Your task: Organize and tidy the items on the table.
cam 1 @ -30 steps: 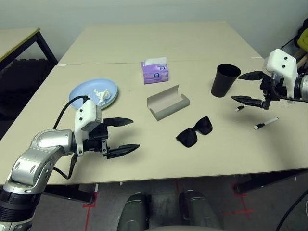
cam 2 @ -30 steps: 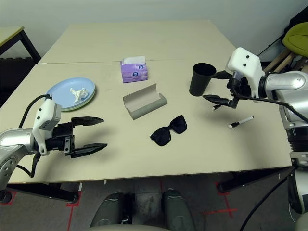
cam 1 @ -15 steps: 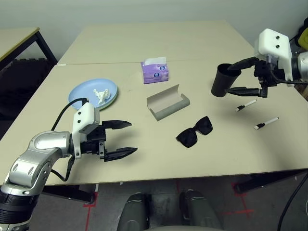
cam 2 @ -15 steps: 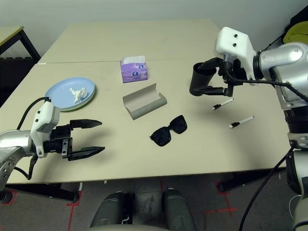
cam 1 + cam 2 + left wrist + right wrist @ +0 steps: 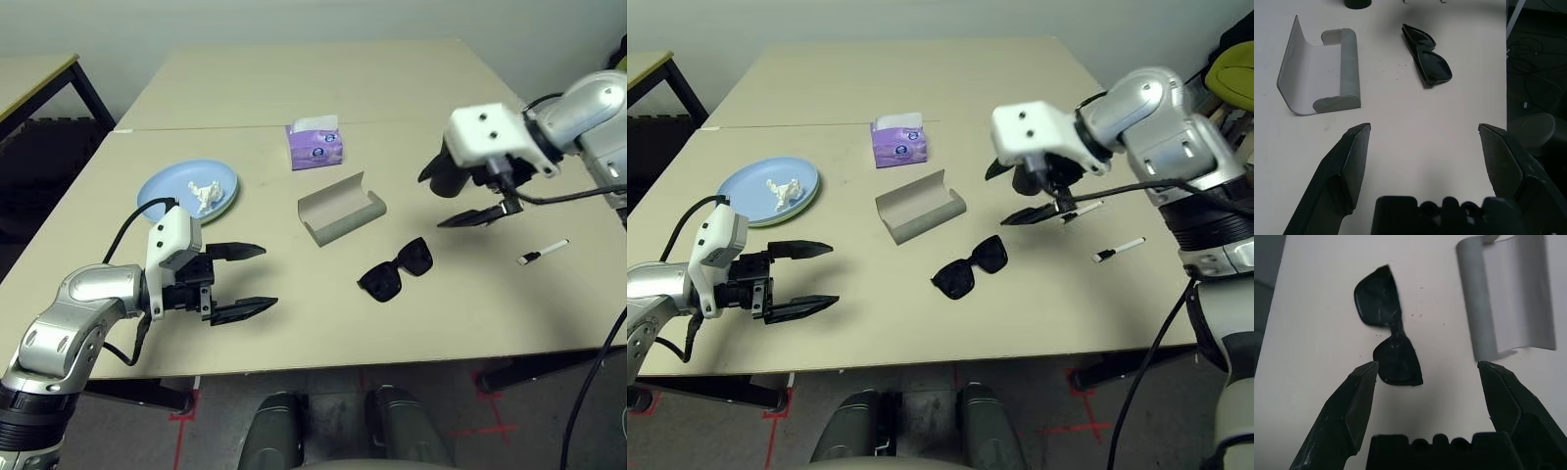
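On the table (image 5: pixel 460 313), a light blue plate (image 5: pixel 174 190) at the left holds a crumpled white paper wad (image 5: pixel 204 193); a pale green plate's rim (image 5: pixel 226 206) peeks from under it. The grey glasses case (image 5: pixel 341 208) lies open mid-table, with the black sunglasses (image 5: pixel 396 269) just nearer. My right gripper (image 5: pixel 1014 193) hovers open above the table to the right of the case, over the sunglasses (image 5: pixel 1388 328), and largely hides the black cup (image 5: pixel 446 182). One white pen (image 5: pixel 542 252) lies to the right, another (image 5: pixel 1084 207) by the right gripper. My left gripper (image 5: pixel 253 279) is open and empty near the front left.
A purple tissue box (image 5: pixel 315 145) stands behind the case near the table's seam. A separate black-framed table (image 5: pixel 34 83) is at the far left. Beyond the table's right edge are cables and a yellow-green object (image 5: pixel 1231 67).
My right arm swung left from beside the pens, past the cup, to above the sunglasses and case, still open. The left arm has barely moved.
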